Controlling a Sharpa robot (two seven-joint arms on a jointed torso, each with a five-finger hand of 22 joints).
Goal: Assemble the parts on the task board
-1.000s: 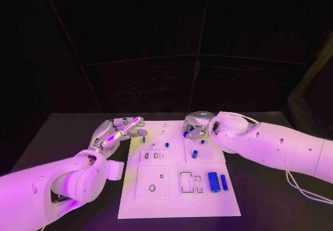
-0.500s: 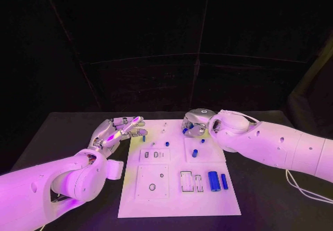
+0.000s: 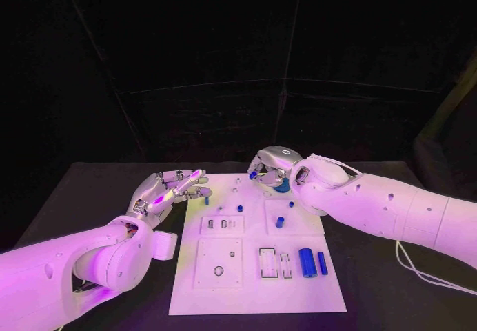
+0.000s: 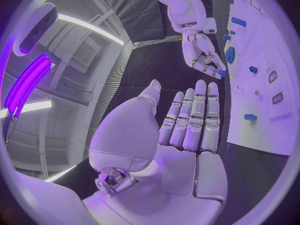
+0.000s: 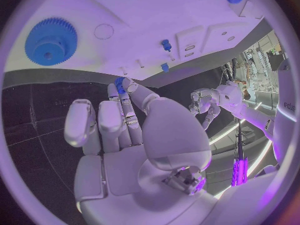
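The white task board [image 3: 256, 283] lies in the middle of the table. My right hand [image 3: 269, 167] hovers over the board's far edge and pinches a small blue part [image 5: 119, 82] between thumb and fingertip; the same blue part [image 4: 222, 73] shows at its fingertips in the left wrist view. A blue gear [image 3: 283, 185] sits on the board just under that hand, also seen as the gear [image 5: 51, 41] in the right wrist view. My left hand [image 3: 172, 187] is held flat at the board's far left corner, fingers [image 4: 195, 116] straight and empty.
Two blue cylinders [image 3: 306, 261] lie side by side near the board's right front. Small blue pegs [image 3: 279, 221] stand mid-board, with another peg [image 3: 240, 207] and one [image 3: 206, 200] near my left hand. Black table [image 3: 378, 289] surrounds the board.
My right hand has moved back and a little left toward the board's far edge, uncovering the blue gear. The left hand has stayed put.
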